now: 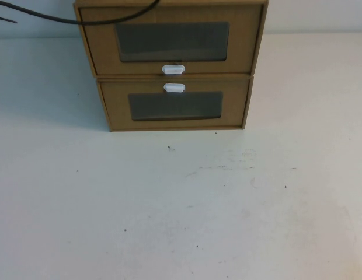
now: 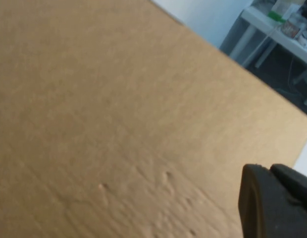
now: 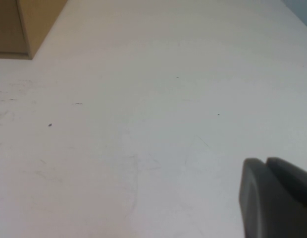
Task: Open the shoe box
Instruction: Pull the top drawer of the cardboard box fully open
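Two brown cardboard shoe boxes stand stacked at the back middle of the table in the high view: the upper box and the lower box. Each has a dark window and a white pull tab, the upper tab just above the lower tab. Both drawers look closed. Neither arm shows in the high view. My left gripper is shut and empty, close over a cardboard face with small dents. My right gripper is shut and empty above bare table, a box corner some way off.
A black cable runs across the top left to the upper box. The white table spreads in front of the boxes with small specks and scuffs. Past the cardboard edge, the left wrist view shows a distant white bench.
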Controlling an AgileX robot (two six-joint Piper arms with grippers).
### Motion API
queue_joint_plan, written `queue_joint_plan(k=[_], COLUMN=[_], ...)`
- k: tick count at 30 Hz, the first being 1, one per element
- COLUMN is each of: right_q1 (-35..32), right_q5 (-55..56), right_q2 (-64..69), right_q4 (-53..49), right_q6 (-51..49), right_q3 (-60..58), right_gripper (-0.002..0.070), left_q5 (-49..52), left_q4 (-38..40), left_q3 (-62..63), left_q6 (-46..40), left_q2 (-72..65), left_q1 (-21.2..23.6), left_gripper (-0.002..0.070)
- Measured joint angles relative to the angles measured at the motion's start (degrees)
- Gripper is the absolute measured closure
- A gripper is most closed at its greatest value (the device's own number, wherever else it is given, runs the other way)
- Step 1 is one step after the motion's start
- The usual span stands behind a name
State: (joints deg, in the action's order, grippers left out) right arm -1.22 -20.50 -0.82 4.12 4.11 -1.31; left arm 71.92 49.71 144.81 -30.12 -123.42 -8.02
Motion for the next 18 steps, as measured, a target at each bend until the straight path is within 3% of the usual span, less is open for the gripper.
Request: queue_joint_plan(k=[18], right_q1=[0.0], right_q5=[0.0], right_q2=[0.0], right_q4=[0.0], right_q6=[0.0], right_q3=[0.0], right_gripper=[0.0689], left_q5=[-0.2], left_q4=[-3.3], left_q3=[0.0], left_q6=[0.0], left_q2=[-3.5], left_q1=[-0.6], left_gripper=[0.0680])
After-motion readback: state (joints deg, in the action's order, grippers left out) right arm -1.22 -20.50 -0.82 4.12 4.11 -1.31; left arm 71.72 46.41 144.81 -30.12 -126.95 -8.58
